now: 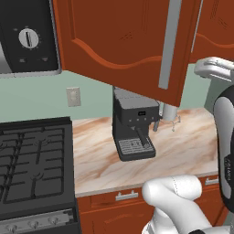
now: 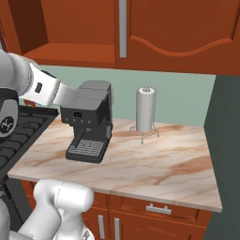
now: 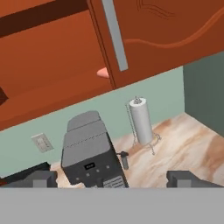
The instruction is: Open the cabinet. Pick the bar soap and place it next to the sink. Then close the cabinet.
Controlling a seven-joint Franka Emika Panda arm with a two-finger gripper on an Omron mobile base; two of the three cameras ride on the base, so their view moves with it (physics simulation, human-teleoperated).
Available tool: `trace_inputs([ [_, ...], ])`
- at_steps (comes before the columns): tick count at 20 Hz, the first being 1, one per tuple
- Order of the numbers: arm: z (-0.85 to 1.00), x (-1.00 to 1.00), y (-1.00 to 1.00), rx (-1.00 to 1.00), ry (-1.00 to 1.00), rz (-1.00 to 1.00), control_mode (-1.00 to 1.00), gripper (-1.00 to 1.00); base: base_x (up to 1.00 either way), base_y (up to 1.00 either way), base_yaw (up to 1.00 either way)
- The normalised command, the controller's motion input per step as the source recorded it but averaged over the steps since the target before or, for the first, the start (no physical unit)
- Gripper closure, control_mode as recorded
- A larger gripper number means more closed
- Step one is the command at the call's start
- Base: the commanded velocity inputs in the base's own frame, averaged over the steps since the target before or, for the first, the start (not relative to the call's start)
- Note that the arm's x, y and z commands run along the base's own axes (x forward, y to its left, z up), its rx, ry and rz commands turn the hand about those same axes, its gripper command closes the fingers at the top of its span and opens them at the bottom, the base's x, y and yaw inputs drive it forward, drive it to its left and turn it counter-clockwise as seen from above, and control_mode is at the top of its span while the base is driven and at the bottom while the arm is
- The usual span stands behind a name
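Marbled counter [image 2: 154,164] ran under the cabinet [image 3: 57,57], whose left door [image 1: 123,41] hung open. On its lower board lay the bar soap [image 3: 103,72], half hidden behind the shut right door's edge, at about eleven o'clock in the hand view. Below it stood the coffee machine [image 3: 89,153], with the paper-towel roll [image 3: 142,122] at three o'clock of that. The gripper [image 3: 113,178] held its jaws wide and empty. A reach might clip the door edge and nudge the soap deeper.

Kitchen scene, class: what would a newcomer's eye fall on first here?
The reddish cabinet overhead, its left door swung open, with a pink bar soap peeking out on the shelf. Below it, a dark coffee machine stands on the marble counter, a white paper-towel roll to its right.
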Motion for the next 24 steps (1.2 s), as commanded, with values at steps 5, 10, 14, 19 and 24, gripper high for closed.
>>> trace_inputs([
  [5,-0.1,0.44,-0.09,0.12,0.0,-0.01,-1.0,-1.0,0.0,0.0,0.0],
  [10,-0.02,0.3,-0.03,0.15,-0.01,0.0,-1.0,-1.0,0.0,0.0,0.0],
  [14,-0.11,0.33,-0.03,0.19,-0.03,0.0,-1.0,-1.0,0.0,0.0,0.0],
  [19,-0.29,0.37,0.0,0.17,-0.03,0.0,-1.0,-1.0,0.0,0.0,0.0],
  [24,-0.13,0.2,0.04,0.19,-0.06,0.0,-1.0,-1.0,0.0,0.0,0.0],
])
